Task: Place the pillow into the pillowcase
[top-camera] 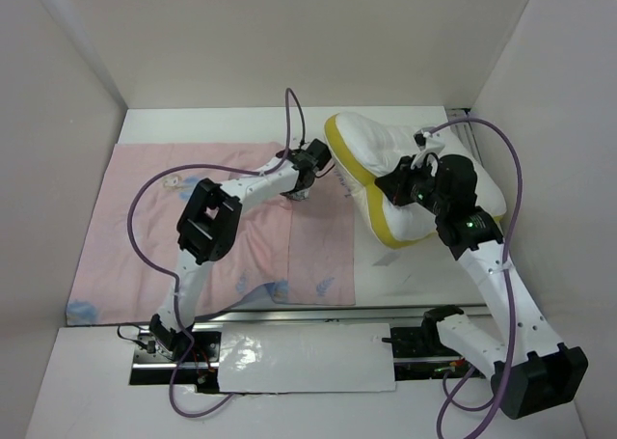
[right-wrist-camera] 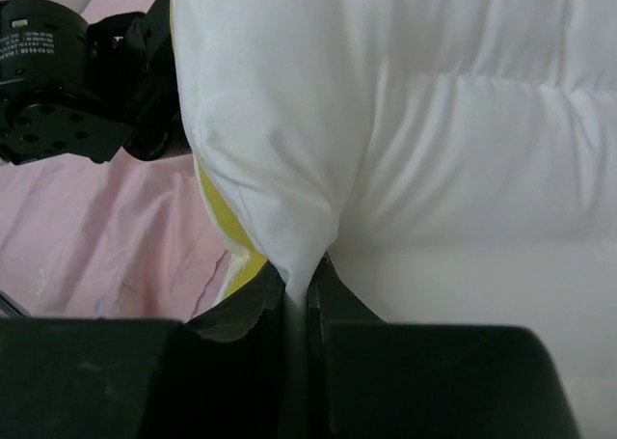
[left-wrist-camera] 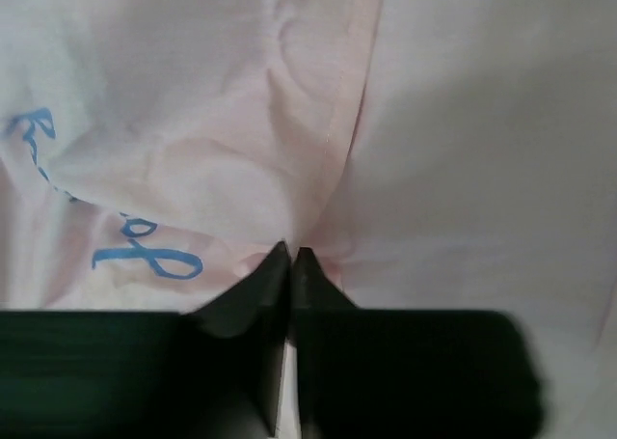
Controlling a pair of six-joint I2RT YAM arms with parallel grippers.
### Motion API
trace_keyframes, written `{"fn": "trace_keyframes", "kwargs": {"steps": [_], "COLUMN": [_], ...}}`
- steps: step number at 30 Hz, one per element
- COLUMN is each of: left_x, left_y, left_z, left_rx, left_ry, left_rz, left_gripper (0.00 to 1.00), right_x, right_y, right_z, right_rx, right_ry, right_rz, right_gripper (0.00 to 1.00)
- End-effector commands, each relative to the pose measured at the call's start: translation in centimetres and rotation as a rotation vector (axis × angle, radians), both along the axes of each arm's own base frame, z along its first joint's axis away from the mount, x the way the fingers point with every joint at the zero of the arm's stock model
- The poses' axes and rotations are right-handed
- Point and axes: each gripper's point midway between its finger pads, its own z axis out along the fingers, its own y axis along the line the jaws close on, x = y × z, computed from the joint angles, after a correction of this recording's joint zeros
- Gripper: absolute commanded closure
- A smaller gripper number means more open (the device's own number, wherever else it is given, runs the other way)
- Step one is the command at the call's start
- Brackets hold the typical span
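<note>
Top view: pillowcase (top-camera: 145, 236) flat on surface (top-camera: 410, 280), pink side up. Pillow (top-camera: 386, 145) just right of pillowcase, fully outside it, yellow edge toward it. My left hand (top-camera: 301, 196) at pillowcase's right part, my right hand (top-camera: 390, 186) on pillow.

Left wrist: fingertips together, pink pillowcase cloth nipped between.

Right wrist: fingers clamped on pillow fold beside yellow strip.

My read: opening case mouth. Next: lift top layer only, confirm layers part, then feed pillow corner in.

blue curly letters (left-wrist-camera: 145, 258) on the pink pillowcase (left-wrist-camera: 222, 101), too blurry to read, tiny white print (right-wrist-camera: 34, 43) on a black motor (right-wrist-camera: 58, 101), also unreadable
</note>
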Motion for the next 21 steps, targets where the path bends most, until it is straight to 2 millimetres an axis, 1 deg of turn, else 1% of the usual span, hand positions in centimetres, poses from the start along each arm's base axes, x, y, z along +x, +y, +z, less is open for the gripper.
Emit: {"fn": "trace_keyframes", "kwargs": {"steps": [1, 2, 3, 4, 5, 6, 7, 8, 9, 10, 11, 12, 13, 14, 15, 16, 17, 18, 19, 20, 21], "left_x": [1.0, 1.1, 1.4, 1.4, 1.4, 1.5, 1.2, 1.3, 1.7, 1.3, 1.5, 1.8, 1.9, 1.7, 2.0, 2.0, 2.5, 2.7, 2.8, 3.0, 2.9], "left_y": [0.8, 0.9, 1.4, 1.3, 1.3, 2.0, 1.9, 2.0, 2.3, 2.2, 2.2, 2.6, 2.4, 1.9, 2.6, 2.6, 3.3, 3.2, 3.6, 4.0, 3.6], "left_z": [1.4, 1.4, 1.4, 1.9, 1.9, 2.3, 3.1, 3.8, 4.3, 4.3, 6.2, 6.8, 7.4, 7.8, 9.5, 10.0, 10.7, 11.3, 11.8, 11.7, 12.0], "left_rx": [0.054, 0.060, 0.061, 0.055, 0.050, 0.046, 0.022, 0.000, -0.021, -0.034, -0.088, -0.126, -0.169, -0.230, -0.262, -0.266, -0.265, -0.267, -0.276, -0.276, -0.288], "left_ry": [-0.049, -0.054, -0.054, -0.061, -0.062, -0.067, -0.072, -0.077, -0.090, -0.085, -0.109, -0.116, -0.120, -0.111, -0.137, -0.153, -0.180, -0.199, -0.205, -0.202, -0.194], "left_rz": [0.041, 0.044, 0.055, 0.056, 0.063, 0.075, 0.079, 0.083, 0.079, 0.061, 0.034, 0.025, 0.004, -0.028, -0.020, -0.029, -0.012, -0.024, -0.018, -0.022, -0.047], "left_gripper": [0.93, 1.00, 1.00, 1.00, 1.00, 1.00, 1.00, 1.00, 1.00, 1.00, 1.00, 1.00, 1.00, 1.00, 1.00, 1.00, 1.00, 1.00, 1.00, 1.00, 1.00], "right_x": [-1.0, -1.1, -1.3, -1.5, -1.4, -1.6, -1.9, -2.0, -2.4, -2.7, -3.1, -3.4, -3.6, -3.7, -3.9, -4.3, -4.5, -4.9, -5.1, -5.4, -6.1], "right_y": [0.1, 0.1, 0.0, 0.0, -0.2, -0.3, -0.1, 0.1, 0.3, 0.4, 0.9, 1.1, 1.3, 1.4, 1.8, 2.1, 2.3, 2.7, 3.2, 3.7, 4.5], "right_z": [-0.3, 0.0, -0.6, -0.3, -0.7, -0.4, -0.7, -0.7, -1.0, -1.3, -1.2, -1.8, -2.3, -2.3, -2.7, -2.9, -3.4, -4.0, -4.3, -4.9, -5.7], "right_rx": [-0.009, -0.006, -0.010, -0.007, -0.013, -0.018, -0.025, -0.028, -0.026, -0.035, -0.040, -0.040, -0.043, -0.047, -0.049, -0.051, -0.053, -0.057, -0.060, -0.060, -0.067], "right_ry": [0.007, -0.005, 0.014, 0.001, 0.009, -0.005, 0.005, 0.001, 0.018, 0.026, 0.014, 0.035, 0.053, 0.048, 0.058, 0.067, 0.077, 0.090, 0.099, 0.119, 0.136], "right_rz": [0.023, 0.023, 0.023, 0.023, 0.013, 0.015, 0.036, 0.054, 0.068, 0.090, 0.137, 0.149, 0.160, 0.172, 0.186, 0.200, 0.209, 0.228, 0.257, 0.281, 0.323], "right_gripper": [1.00, 1.00, 1.00, 1.00, 1.00, 1.00, 1.00, 1.00, 1.00, 1.00, 1.00, 1.00, 1.00, 1.00, 1.00, 1.00, 1.00, 1.00, 1.00, 1.00, 1.00]}}
